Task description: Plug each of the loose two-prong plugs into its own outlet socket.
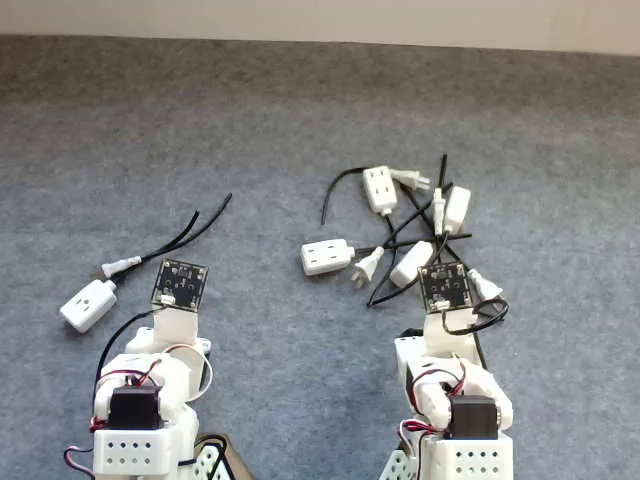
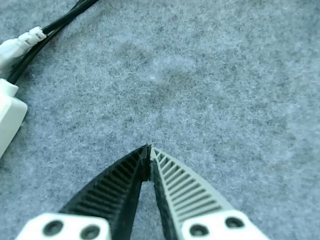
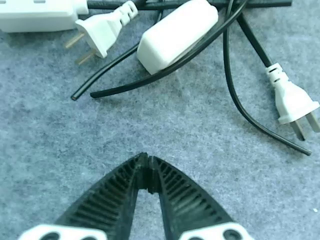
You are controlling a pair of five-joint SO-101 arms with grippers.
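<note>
**Shut, Empty, Near Loose Plugs**

Showed left gripper (image 2: 149,150) and right gripper (image 3: 147,159) pinched together, empty, above carpet (image 2: 210,75). Found unplugged plug (image 3: 102,31) and socket block (image 3: 177,35) just beyond the right; found single socket (image 2: 7,117) off beside the left.

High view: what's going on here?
Nothing is being handled. Both arms sit at the near edge, left pincer and right pincer shut and empty over the carpet. Ahead of the right arm is a tangle of black cords, sockets and plugs; one loose plug lies with bare prongs beside a white socket. By the left arm, a second plug lies next to a lone socket, apparently not inserted.
</note>
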